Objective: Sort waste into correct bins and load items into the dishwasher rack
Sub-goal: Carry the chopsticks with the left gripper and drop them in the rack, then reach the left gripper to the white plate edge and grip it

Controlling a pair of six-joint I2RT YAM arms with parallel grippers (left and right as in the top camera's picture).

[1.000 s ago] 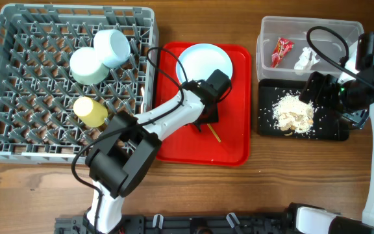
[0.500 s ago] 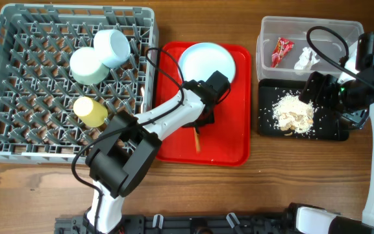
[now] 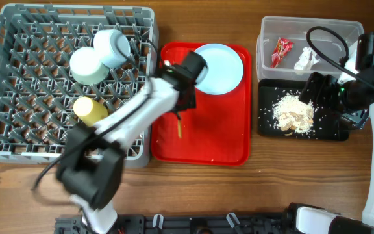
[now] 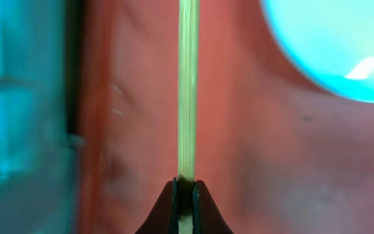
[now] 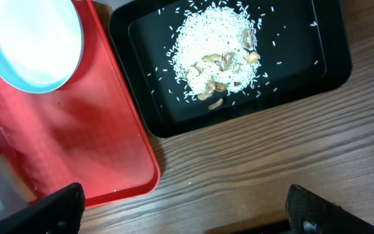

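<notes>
While the left gripper (image 4: pixel 186 190) clamps one end of a thin wooden chopstick (image 4: pixel 187 84), the stick juts forward over the red plastic tray (image 3: pixel 206 140), near the round white plate (image 3: pixel 223 68).

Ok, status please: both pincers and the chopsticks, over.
Left pincer shut on chopsticks, over red tray. Right pincer open, empty, near black tray. Nothing seen blocking the rack.

left arm (image 3: pixel 141 114) reaches from front edge toward bench centre, left gripper (image 4: pixel 186 187) pinched on a chopstick (image 4: pixel 187 84); right gripper (image 5: pixel 184 195) near right edge, jaws wide apart.
</notes>
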